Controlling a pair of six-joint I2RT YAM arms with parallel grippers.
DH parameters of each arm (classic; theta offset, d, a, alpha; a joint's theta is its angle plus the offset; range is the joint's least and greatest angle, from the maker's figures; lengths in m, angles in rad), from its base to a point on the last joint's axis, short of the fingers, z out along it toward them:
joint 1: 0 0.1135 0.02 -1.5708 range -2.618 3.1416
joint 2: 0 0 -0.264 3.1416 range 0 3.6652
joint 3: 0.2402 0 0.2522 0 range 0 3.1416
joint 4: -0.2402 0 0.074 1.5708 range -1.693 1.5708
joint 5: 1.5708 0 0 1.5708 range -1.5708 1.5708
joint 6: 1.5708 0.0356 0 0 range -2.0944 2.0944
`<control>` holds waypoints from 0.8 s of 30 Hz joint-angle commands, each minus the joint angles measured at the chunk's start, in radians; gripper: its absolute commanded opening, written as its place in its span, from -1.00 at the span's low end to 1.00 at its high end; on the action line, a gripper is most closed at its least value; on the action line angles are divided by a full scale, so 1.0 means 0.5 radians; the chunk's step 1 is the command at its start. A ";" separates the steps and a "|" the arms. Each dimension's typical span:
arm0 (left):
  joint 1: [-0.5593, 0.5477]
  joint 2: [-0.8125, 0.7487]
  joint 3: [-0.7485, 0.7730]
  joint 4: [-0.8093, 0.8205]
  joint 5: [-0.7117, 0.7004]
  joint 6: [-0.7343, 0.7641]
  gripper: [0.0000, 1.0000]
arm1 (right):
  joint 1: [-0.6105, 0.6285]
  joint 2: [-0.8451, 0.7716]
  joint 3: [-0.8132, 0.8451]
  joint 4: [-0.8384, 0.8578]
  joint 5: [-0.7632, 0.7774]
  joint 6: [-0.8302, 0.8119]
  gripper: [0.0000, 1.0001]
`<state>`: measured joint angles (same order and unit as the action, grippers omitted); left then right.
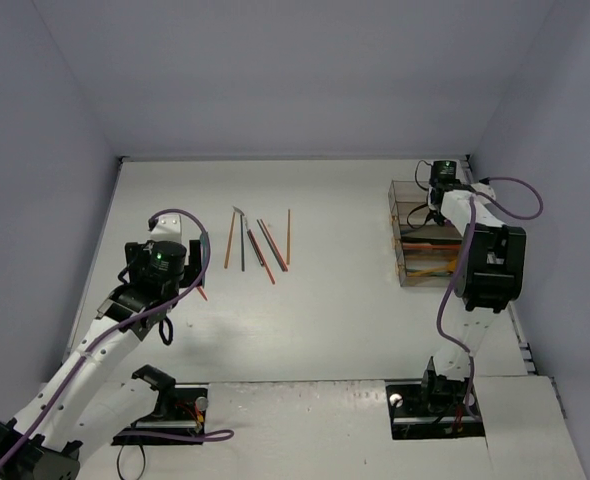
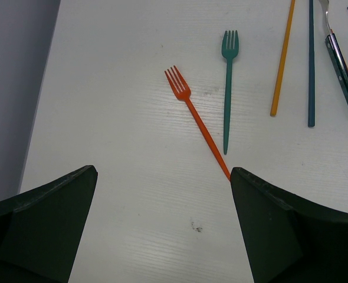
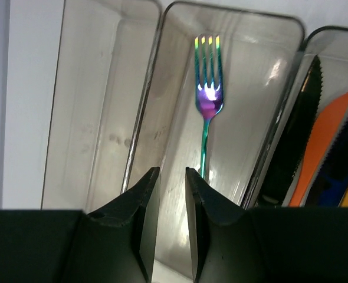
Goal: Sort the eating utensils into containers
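Orange fork [image 2: 202,127]: found lying flat on the white tabletop [image 2: 115,88], centre of the left wrist view. The long axis is set on a diagonal, with the tines toward the upper left of the frame. The handle runs to the lower right, where its end is met by the tip of the finger there. The fork is thus placed ahead of the left end effector [image 2: 162,177] and offset toward the right of the frame, not centred in the gap. The fingers are spread wide, with nothing between them. A teal fork [image 2: 227,100] is noted just beside it, near upright in the frame.

Judgement: the left arm is the nearer one. A wrist turn across the diagonal and a shift rightward would be called for before closing.

The containers [image 1: 415,245] are seen at the right of the top view, well apart from both forks. An iridescent fork [image 3: 207,94] is lying in the second bin from the left of the right wrist view. The right end effector [image 3: 173,177] is poised above it, fingers parted by a narrow gap, nothing gripped.
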<state>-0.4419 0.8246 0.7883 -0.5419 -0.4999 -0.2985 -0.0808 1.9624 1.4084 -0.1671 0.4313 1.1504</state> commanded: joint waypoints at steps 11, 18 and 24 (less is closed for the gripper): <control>0.022 0.001 0.056 0.081 -0.028 0.023 0.91 | 0.777 -0.324 0.220 0.239 -0.692 -1.327 -0.57; 0.022 -0.032 0.065 0.045 -0.019 -0.016 0.91 | 1.226 -0.068 0.430 0.239 -0.941 -1.734 -0.57; 0.022 -0.304 0.067 -0.101 -0.028 -0.121 0.91 | 1.506 0.241 0.713 0.241 -1.009 -1.925 -0.52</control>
<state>-0.4374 0.7743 0.7883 -0.5601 -0.4970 -0.3155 0.6070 2.0041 1.6577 -0.0724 -0.0192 0.3076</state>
